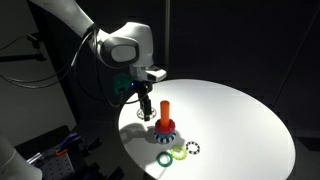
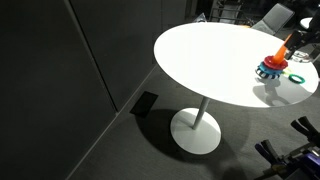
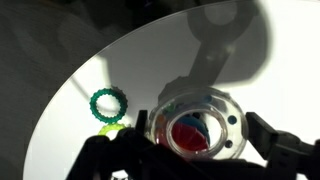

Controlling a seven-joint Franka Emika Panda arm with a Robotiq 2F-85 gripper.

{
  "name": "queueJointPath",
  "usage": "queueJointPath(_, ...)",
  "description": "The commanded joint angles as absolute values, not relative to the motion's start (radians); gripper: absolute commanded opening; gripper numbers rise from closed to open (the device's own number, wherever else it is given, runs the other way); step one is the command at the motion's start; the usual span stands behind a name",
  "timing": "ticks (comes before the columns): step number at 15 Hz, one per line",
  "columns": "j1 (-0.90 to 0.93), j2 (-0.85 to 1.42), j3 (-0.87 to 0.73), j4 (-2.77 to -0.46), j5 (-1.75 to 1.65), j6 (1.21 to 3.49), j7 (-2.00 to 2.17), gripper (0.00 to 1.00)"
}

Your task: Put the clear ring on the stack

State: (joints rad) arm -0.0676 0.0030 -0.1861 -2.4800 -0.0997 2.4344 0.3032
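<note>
- Robotiq gripper (image 1: 143,110) looks clamped on the small clear plastic ring (image 3: 230,125), 1 finger each side.
- In an exterior view it hangs at 9 o'clock of the orange peg stack (image 1: 165,118), not over it.
- Probably light, stiff and slippery, so gripping the rim at 3 and 9 o'clock seems right.

1. Arm (image 1: 72,18): white links, comes in from the top corner in an exterior view, slopes down twd the middle.
2. Wrist (image 1: 128,47): big rounded white joint w/ dark band, bent so the last section turns downward.
3. Gripper (image 1: 143,106): dark, hangs approx. vertical under the wrist, tips pointing down.
4. Wrist view: two dark fingers (image 3: 112,156) enter from the bottom of the pic, one each side, jaws only partly closed.
5. Btwn them sits the clear ring (image 3: 196,125), a finger against each side of its rim. Looks pinched and held roughly flat.
</note>
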Motion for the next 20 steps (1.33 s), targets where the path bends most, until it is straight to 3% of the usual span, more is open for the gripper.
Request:
queueJointPath(1,-0.094,-0.041,-0.165,-2.439,-0.121,2.358,0.310,0.70)
queueJointPath(20,-0.130,0.024,-0.163,-2.243,-0.125,2.269,0.381,0.70)
